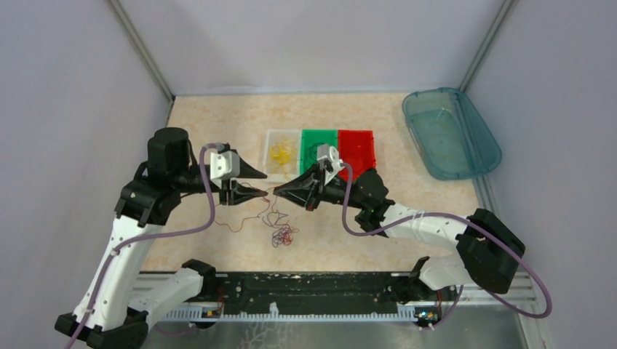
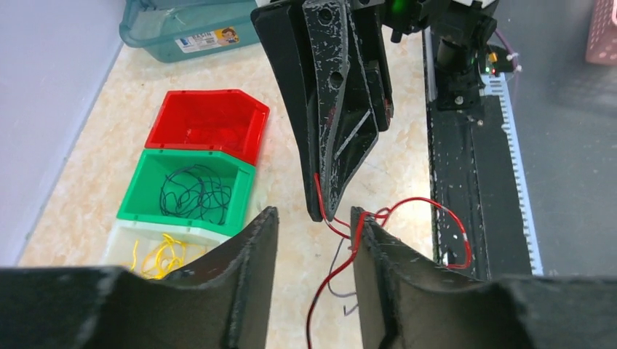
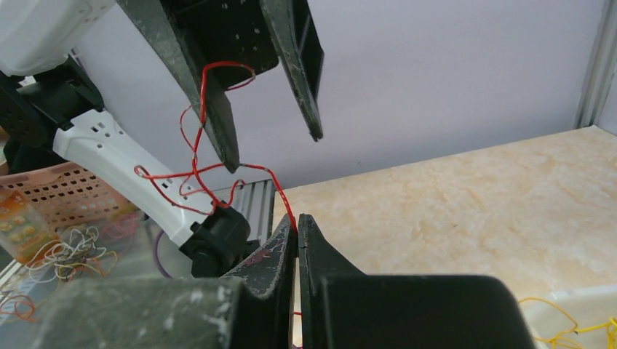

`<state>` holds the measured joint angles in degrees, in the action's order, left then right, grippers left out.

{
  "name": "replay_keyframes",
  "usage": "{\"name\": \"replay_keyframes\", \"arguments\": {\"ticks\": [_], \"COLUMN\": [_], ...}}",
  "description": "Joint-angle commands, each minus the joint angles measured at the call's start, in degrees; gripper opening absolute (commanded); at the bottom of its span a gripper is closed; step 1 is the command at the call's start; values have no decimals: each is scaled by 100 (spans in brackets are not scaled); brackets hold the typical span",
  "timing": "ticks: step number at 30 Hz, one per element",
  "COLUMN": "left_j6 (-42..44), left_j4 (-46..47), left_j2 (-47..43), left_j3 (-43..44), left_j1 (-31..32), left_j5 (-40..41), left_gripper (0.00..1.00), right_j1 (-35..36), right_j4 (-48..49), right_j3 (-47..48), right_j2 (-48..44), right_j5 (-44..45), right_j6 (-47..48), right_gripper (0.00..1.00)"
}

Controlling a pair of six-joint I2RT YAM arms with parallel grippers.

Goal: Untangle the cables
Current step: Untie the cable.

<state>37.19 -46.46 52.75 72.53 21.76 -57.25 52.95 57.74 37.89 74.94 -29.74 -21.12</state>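
A thin red cable [image 2: 407, 205] runs between my two grippers above the table. My right gripper [image 3: 297, 218] is shut on one end of it, the jaws pressed together. My left gripper [image 2: 314, 214] is open. The red cable lies draped over the tip of one of its fingers [image 2: 361, 218] and is not pinched. From there the cable hangs down to a small tangle of red and dark cables [image 1: 280, 234] on the table. From above, the left gripper [image 1: 263, 183] and the right gripper [image 1: 279, 193] meet tip to tip over that tangle.
Three small bins stand in a row behind the grippers: a clear bin [image 1: 282, 138] with yellow cables, a green bin [image 1: 318, 136] with dark cables, and a red bin [image 1: 356, 145]. A teal basin [image 1: 450, 131] sits at the back right.
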Motion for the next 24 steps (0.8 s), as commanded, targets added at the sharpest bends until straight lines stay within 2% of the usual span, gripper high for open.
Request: {"name": "replay_keyframes", "arguments": {"ticks": [1,3,12,14,16,19,24], "left_j6": [-1024,-1249,-1556,-1568,-1540,-1426,-1114], "left_j4": [809,883,1011,987,917,678,18], "left_j2": [-176,-162,-71,-17,36,180,359], "left_j3": [-430,-548,-837,-810,-750,-667,-564], "left_j1": [21,21,17,21,18,17,21], "left_j5": [-141,-74,60,-6,-196,-400,-571], "left_gripper": [54,60,62,58,47,38,41], "right_j1": [-37,-32,32,56,69,79,106], "right_j4": [314,315,291,223,195,198,148], "right_j3": [137,153,285,318,348,404,488], "right_j2": [-43,-41,99,116,125,141,140], "right_j5": [-138,-138,-203,-201,-184,-160,-120], "right_j6": [-111,-109,-74,-30,-15,-12,32], "right_gripper": [0,0,0,0,0,0,0]}}
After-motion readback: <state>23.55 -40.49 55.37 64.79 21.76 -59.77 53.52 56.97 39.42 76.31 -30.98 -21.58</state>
